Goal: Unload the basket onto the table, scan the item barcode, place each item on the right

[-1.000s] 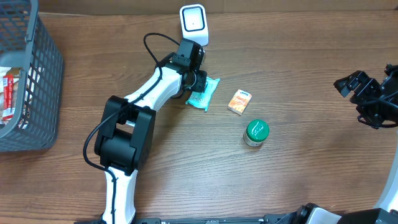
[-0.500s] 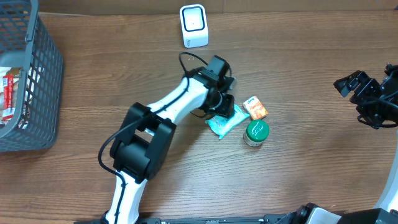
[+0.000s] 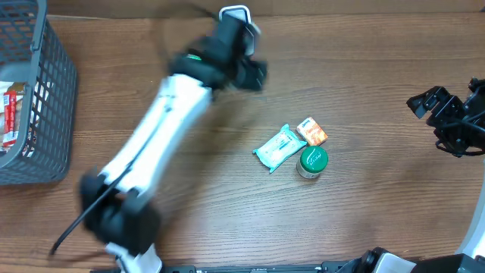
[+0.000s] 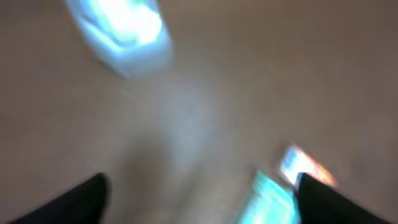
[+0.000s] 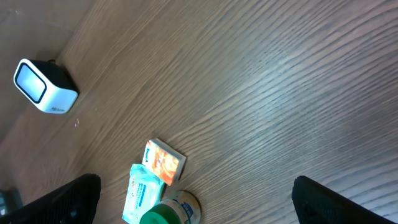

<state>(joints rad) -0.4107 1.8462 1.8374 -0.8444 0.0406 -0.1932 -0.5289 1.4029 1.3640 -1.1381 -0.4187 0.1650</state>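
Lying flat on the wooden table [image 3: 364,61], the teal packet [image 3: 280,146] sits a little right of centre with no gripper on it. A small orange box [image 3: 312,131] lies just beside its far-right end, and a green-lidded jar [image 3: 311,161] stands just beside its right end, near side. Whether these 3 things touch cannot be told.

The left arm [image 3: 163,129] shows as a blurred streak running from the near-left edge to the far centre. Its end is close to the white scanner [image 3: 236,11] at the far edge, well apart from the packet. In the blurred left wrist view, the left gripper [image 4: 199,199] has its 2 fingers spread wide with nothing between them.

The right gripper [image 5: 196,202] hangs over the right side of the table, its fingers also spread wide and empty, well apart from the packet.

A grey wire basket [image 3: 45,98] stands at the far left, with a red-and-white pack [image 3: 9,106] inside.
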